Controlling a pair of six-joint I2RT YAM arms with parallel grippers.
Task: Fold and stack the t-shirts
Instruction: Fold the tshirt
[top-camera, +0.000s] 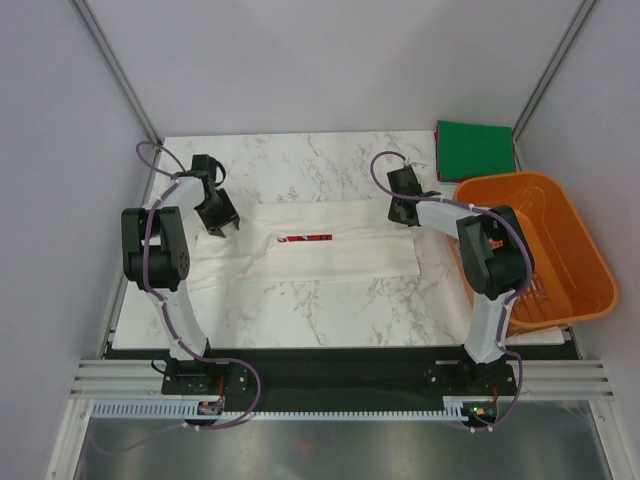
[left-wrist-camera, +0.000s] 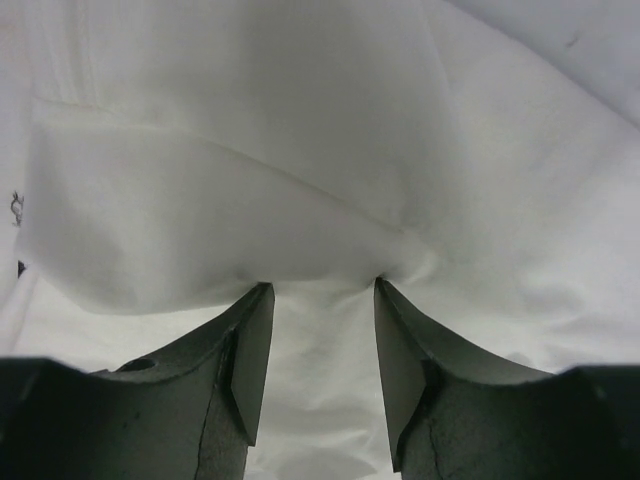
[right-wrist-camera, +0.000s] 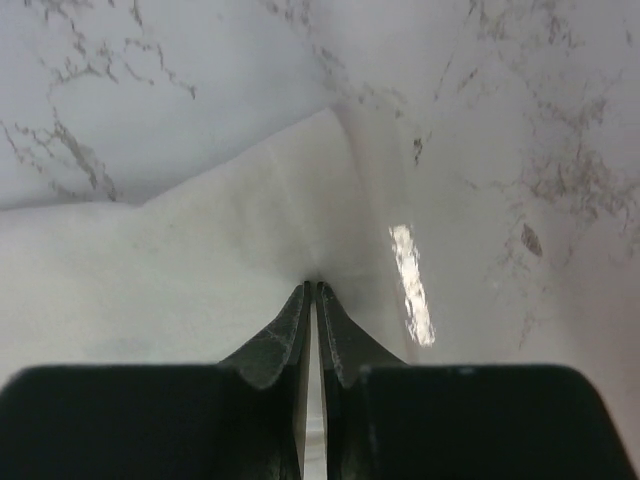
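Note:
The white t-shirt (top-camera: 340, 258) lies flattened in a long band across the marble table, its red chest print (top-camera: 305, 238) showing near the middle. My left gripper (top-camera: 220, 226) is over the shirt's left end. In the left wrist view its jaws (left-wrist-camera: 320, 285) stand open, tips against a raised fold of white cloth (left-wrist-camera: 230, 200). My right gripper (top-camera: 402, 212) is at the shirt's far right corner. In the right wrist view it (right-wrist-camera: 314, 286) is shut on the white cloth's edge (right-wrist-camera: 200, 250). The dark green t-shirt (top-camera: 473, 150) lies folded square at the back right corner.
An orange slatted basket (top-camera: 560, 290) stands at the table's right edge, beside my right arm. Bare marble table (top-camera: 330, 170) shows behind the shirt and in front of it (top-camera: 330, 315). Grey walls close in the left, back and right.

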